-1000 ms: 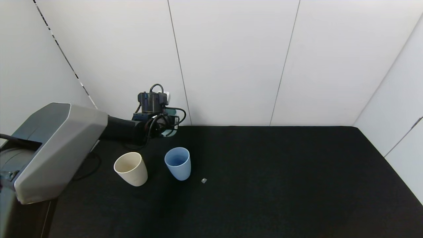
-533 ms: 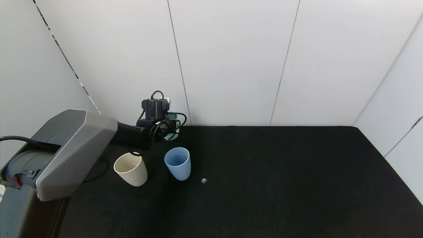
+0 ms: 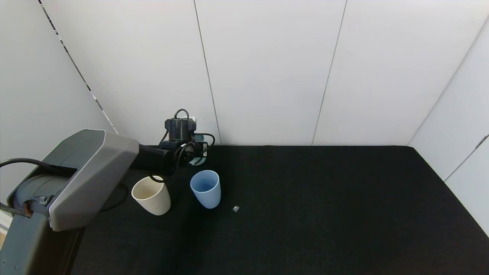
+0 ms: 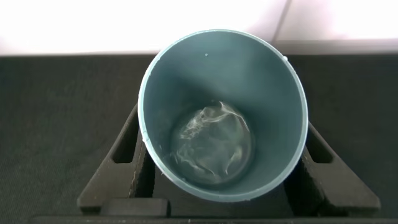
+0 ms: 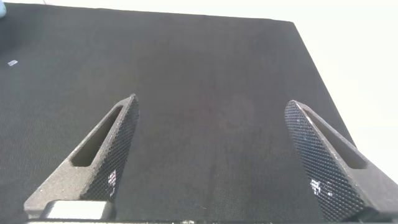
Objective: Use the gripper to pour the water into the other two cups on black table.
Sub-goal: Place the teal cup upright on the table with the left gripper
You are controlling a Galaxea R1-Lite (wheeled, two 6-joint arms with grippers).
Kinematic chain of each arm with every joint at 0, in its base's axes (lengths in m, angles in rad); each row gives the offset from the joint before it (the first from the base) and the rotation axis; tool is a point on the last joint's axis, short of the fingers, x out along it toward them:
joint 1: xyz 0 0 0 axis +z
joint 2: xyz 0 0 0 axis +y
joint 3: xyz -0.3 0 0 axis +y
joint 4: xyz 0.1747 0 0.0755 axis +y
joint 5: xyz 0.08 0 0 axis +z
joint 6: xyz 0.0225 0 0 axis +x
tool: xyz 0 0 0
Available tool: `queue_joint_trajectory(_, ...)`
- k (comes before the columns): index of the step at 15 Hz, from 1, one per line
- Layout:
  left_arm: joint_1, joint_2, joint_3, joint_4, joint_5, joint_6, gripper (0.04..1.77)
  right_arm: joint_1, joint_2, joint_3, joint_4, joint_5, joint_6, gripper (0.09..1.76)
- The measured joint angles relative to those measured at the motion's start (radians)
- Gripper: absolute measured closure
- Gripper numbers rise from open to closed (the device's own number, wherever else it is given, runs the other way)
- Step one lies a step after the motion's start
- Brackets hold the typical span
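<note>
My left gripper [image 3: 194, 149] is shut on a teal-green tumbler [image 3: 199, 138] at the back left of the black table [image 3: 324, 210], behind the other two cups. In the left wrist view the tumbler [image 4: 273, 81] stands upright between my fingers [image 4: 124, 163], with clear water [image 4: 211, 149] rippling at its bottom. The beige cup [image 3: 151, 194] and the light blue cup [image 3: 206, 188] stand upright side by side in front of the gripper. My right gripper [image 5: 211, 102] is open and empty above bare table and does not show in the head view.
A tiny pale cube-like speck [image 3: 235, 208] lies on the table right of the blue cup. White wall panels close the table at the back and right. My grey left arm [image 3: 91, 172] reaches over the table's left edge.
My left arm has come down and slightly forward with the teal-green tumbler, closer to the table behind the two cups. The cups have not moved.
</note>
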Motion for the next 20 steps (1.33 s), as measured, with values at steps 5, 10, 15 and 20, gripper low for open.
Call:
queue_joint_trajectory(5,-0.003,0.005,-0.001,0.004,0.0,-0.001,0.67,0.0,0.0,0.0,0.0,0.0,0.0,0.14)
queue_joint_trajectory(10,-0.001,0.014,-0.001,0.004,0.002,-0.004,0.67,0.0,0.0,0.0,0.0,0.0,0.0,0.14)
queue_joint_trajectory(15,-0.002,0.014,-0.001,0.002,0.0,-0.005,0.53,0.0,0.0,0.0,0.0,0.0,0.0,0.14)
queue_joint_trajectory(20,-0.003,0.002,0.004,0.004,0.001,-0.005,0.33,0.0,0.0,0.0,0.0,0.0,0.0,0.14)
